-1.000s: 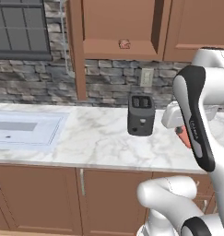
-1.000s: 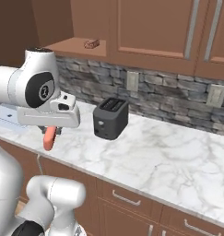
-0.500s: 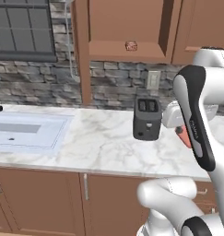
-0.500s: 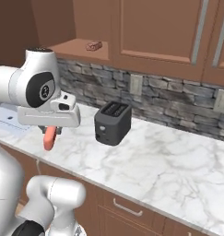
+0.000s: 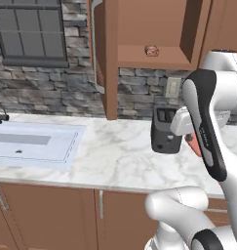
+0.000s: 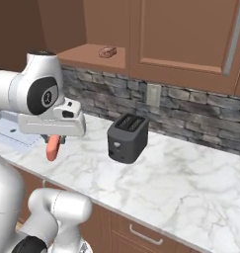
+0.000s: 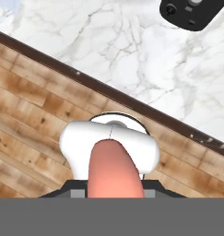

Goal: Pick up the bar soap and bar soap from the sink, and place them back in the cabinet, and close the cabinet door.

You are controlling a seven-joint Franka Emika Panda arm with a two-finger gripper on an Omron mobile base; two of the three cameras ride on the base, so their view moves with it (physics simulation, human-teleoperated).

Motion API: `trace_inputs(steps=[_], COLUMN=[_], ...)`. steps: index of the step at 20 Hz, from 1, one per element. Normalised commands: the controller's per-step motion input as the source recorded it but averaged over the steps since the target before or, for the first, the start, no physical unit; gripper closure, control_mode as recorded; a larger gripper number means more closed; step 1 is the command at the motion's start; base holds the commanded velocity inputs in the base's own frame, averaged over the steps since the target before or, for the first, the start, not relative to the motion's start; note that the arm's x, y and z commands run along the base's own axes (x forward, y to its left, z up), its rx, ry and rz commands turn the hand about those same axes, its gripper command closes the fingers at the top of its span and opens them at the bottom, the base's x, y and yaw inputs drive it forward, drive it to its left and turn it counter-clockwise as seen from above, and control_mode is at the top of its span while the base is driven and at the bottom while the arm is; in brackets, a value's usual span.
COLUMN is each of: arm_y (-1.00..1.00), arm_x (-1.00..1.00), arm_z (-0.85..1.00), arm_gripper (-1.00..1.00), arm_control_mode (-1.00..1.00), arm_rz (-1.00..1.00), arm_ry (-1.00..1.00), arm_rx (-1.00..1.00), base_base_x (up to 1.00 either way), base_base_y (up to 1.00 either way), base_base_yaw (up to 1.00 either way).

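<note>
Gripper (image 6: pixel 53 144) pointing down over counter edge (image 6: pixel 116 192), clamped on orange bar soap (image 6: pixel 53 147)

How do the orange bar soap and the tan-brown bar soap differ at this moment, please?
Place: the tan-brown bar soap lies on the shelf of the open cabinet; the orange bar soap hangs from the shut gripper over the counter's front edge.
Colour: one is bright orange, the other tan-brown with darker edges.
Pose: the tan-brown one lies flat; the orange one hangs on end.
Both are small blocks, smaller than the toaster.
</note>
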Motion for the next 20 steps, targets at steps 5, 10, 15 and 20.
trace_inputs(steps=[5, 10, 15, 20], arm_y=[0.0, 0.0, 0.0, 0.0], arm_x=[0.0, 0.0, 0.0, 0.0], arm_z=[0.0, 0.0, 0.0, 0.0], arm_gripper=[1.0, 1.0, 1.0, 1.0], arm_control_mode=[1.0, 1.0, 1.0, 1.0], arm_rz=[0.0, 0.0, 0.0, 0.0], arm_ry=[0.0, 0.0, 0.0, 0.0], arm_rx=[0.0, 0.0, 0.0, 0.0], base_base_x=[0.33, 0.4, 0.47, 0.32], base_base_y=[0.0, 0.0, -0.07, -0.04], base_base_yaw=[0.03, 0.04, 0.04, 0.05])
